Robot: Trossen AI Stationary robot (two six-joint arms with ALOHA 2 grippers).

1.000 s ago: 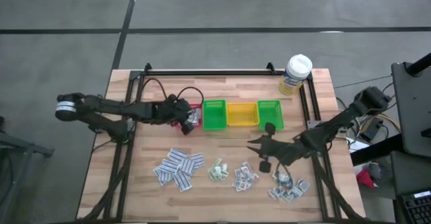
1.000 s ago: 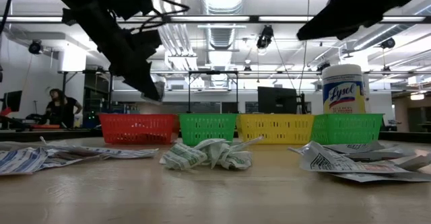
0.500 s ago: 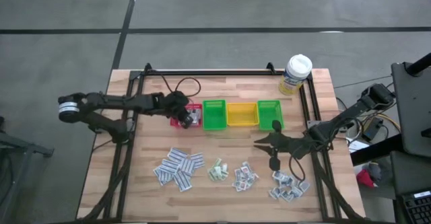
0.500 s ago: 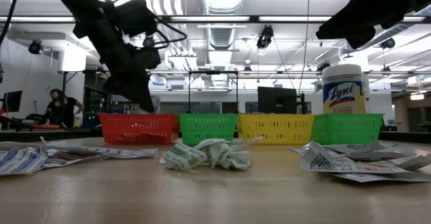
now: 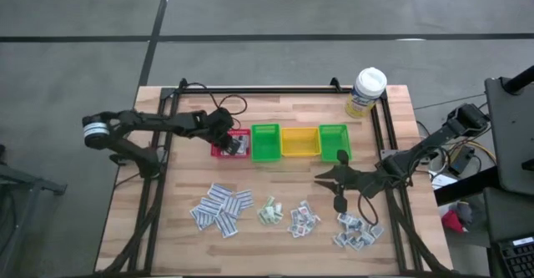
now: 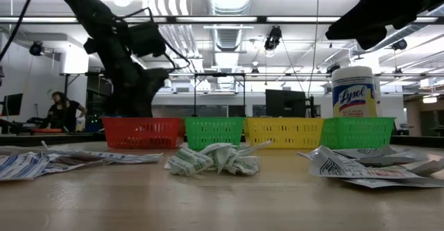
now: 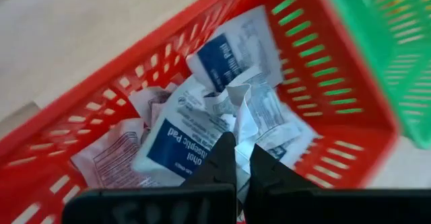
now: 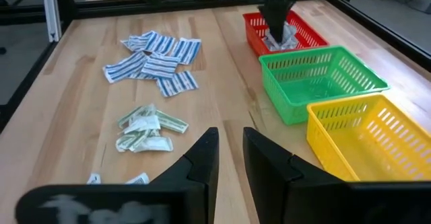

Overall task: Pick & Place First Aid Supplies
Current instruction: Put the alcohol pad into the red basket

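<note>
Seemingly end-down, a crumpled white packet (image 7: 244, 120) hangs pinched in the left fingers (image 7: 222, 167) down inside the red bin (image 7: 337, 126).

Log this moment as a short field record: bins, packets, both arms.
bins: red bin, two green, one yellow, in a row
red bin contents: white packets
loose packets: four piles on the table
left gripper: jaws shut, down in red bin
right gripper: above table, nothing between its jaws
bottle: far right corner
</note>
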